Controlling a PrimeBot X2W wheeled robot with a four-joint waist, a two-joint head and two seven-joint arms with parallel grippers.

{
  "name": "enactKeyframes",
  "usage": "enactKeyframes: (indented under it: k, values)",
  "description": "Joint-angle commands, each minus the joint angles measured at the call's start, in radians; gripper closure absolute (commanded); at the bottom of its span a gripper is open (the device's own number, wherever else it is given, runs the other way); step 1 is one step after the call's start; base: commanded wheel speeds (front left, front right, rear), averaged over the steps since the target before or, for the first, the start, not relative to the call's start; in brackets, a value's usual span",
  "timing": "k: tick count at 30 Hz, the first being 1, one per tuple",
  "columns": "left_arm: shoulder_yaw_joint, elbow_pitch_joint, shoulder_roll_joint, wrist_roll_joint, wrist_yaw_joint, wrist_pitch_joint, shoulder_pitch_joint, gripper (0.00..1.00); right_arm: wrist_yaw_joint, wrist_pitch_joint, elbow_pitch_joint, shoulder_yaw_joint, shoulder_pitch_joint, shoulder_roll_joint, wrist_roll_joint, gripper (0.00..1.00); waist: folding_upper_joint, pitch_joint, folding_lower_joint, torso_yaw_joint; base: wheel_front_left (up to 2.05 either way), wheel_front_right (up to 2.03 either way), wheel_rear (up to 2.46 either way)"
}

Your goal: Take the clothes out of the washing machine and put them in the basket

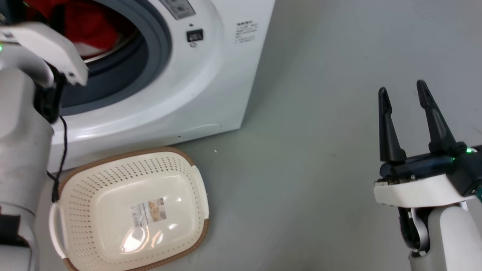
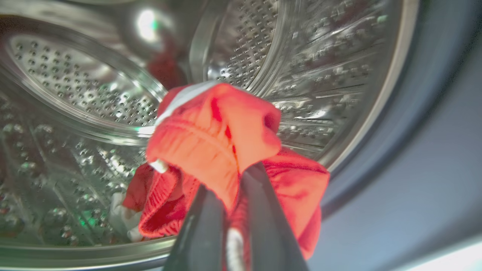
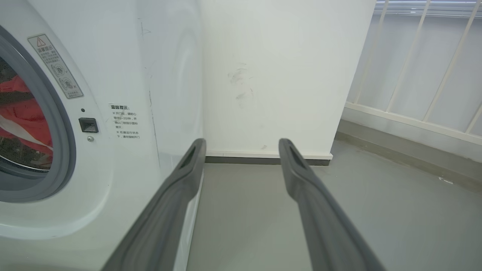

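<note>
Left wrist view looks into the washing machine's steel drum (image 2: pixel 75 86), where the clothes (image 2: pixel 218 135) are. My left pincer (image 2: pixel 229 180) is narrowed onto a fold of bright red cloth, with the fabric pinched between its two fingers. That bunch is soft and crumpled, with a white stripe along its upper edge. It has no clear long axis and droops from my fingers toward the drum's bottom, where more red cloth with white trim lies. On the floor just in front of the washing machine (image 1: pixel 211 75) sits the cream basket (image 1: pixel 75 177), its long side roughly along the machine's front, with a paper label (image 1: pixel 148 211) on its bottom. My right pincer (image 1: pixel 402 86) is spread wide and grips nothing, well apart from the machine over grey floor.
</note>
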Motion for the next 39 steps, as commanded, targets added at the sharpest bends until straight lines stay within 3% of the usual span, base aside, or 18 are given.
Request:
enactKeyframes:
  k: [1, 8, 15, 20, 27, 33, 39]
  values:
    - [-0.003, -0.023, -0.006, -0.006, -0.001, -0.036, 0.039, 1.0, -0.001, -0.002, 0.004, -0.003, 0.023, 0.001, -0.009, 0.0, 0.0, -0.061, 0.0002, 0.043, 0.0, 0.0, 0.0]
    - [0.002, -0.157, -0.029, -0.015, 0.022, -0.115, 0.2, 1.0, -0.001, -0.002, 0.01, -0.015, 0.069, 0.001, -0.02, 0.0, 0.0, -0.151, 0.0002, 0.089, 0.0, 0.0, 0.0]
    - [0.002, -0.408, -0.039, -0.001, 0.088, -0.128, 0.384, 1.0, -0.001, -0.002, 0.017, -0.031, 0.11, 0.001, -0.03, 0.0, 0.0, -0.228, 0.0002, 0.14, 0.0, 0.0, 0.0]
    - [-0.009, -0.634, -0.01, -0.023, 0.139, -0.062, 0.566, 1.0, -0.001, -0.002, 0.02, -0.041, 0.14, 0.001, -0.031, 0.0, 0.0, -0.273, 0.0002, 0.176, 0.0, 0.0, 0.0]
    - [-0.06, -0.878, 0.038, -0.057, 0.199, 0.11, 0.796, 1.0, -0.001, -0.002, 0.013, -0.061, 0.155, 0.001, -0.027, 0.0, 0.0, -0.284, 0.0002, 0.211, 0.0, 0.0, 0.0]
    - [-0.102, -0.879, 0.054, -0.082, 0.215, 0.187, 0.91, 1.0, -0.001, -0.002, 0.01, -0.05, 0.14, 0.001, -0.022, 0.0, 0.0, -0.255, 0.0002, 0.217, 0.0, 0.0, 0.0]
    - [-0.135, -0.735, 0.016, -0.093, 0.179, 0.181, 0.895, 1.0, -0.001, -0.002, 0.001, -0.039, 0.112, 0.001, -0.025, 0.0, 0.0, -0.188, 0.0002, 0.2, 0.0, 0.0, 0.0]
